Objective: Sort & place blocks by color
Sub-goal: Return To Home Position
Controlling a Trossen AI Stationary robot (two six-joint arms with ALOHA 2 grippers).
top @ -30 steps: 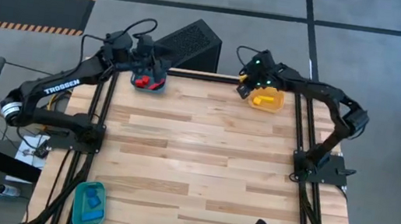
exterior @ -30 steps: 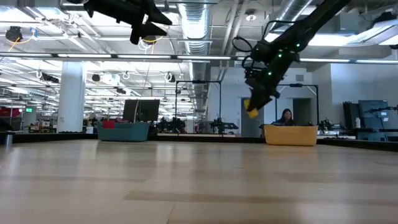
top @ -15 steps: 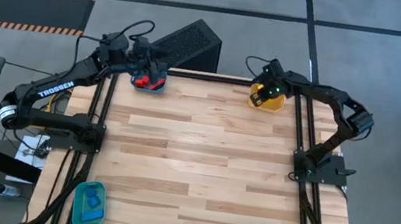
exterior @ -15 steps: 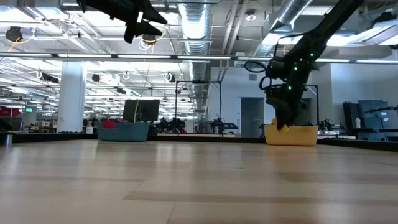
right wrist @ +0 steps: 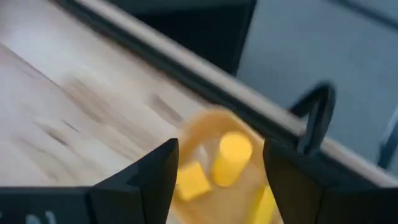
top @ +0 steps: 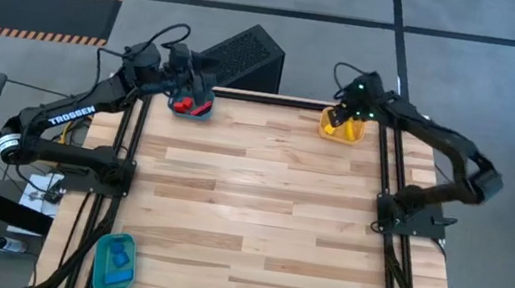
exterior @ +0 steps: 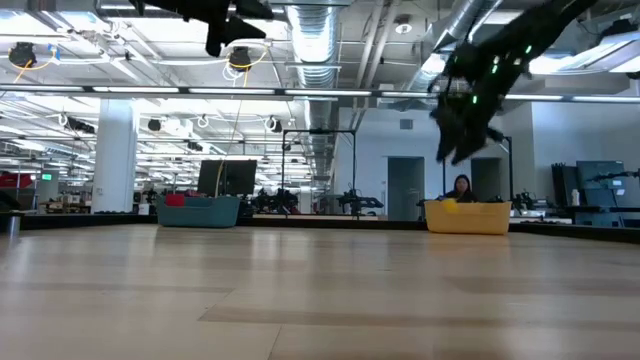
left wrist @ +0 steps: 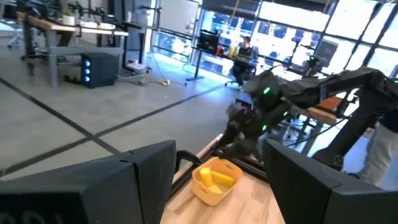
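We see yellow blocks [right wrist: 235,155] lying in the yellow bin [top: 326,129] at the far right edge of the counter [top: 258,215]. Red blocks [top: 186,105] lie in the dark-blue bin [top: 205,113] at the far left edge, and a blue block [top: 120,260] in the teal bin [top: 101,265] by the near left corner. We find no loose block on the counter, so we judge the sorting done and only the retreat left. The right hand [top: 353,110] hangs above the yellow bin, fingers spread and empty. The left hand [top: 182,77] hovers over the dark-blue bin, also spread and empty. The counter's middle gives us open room.
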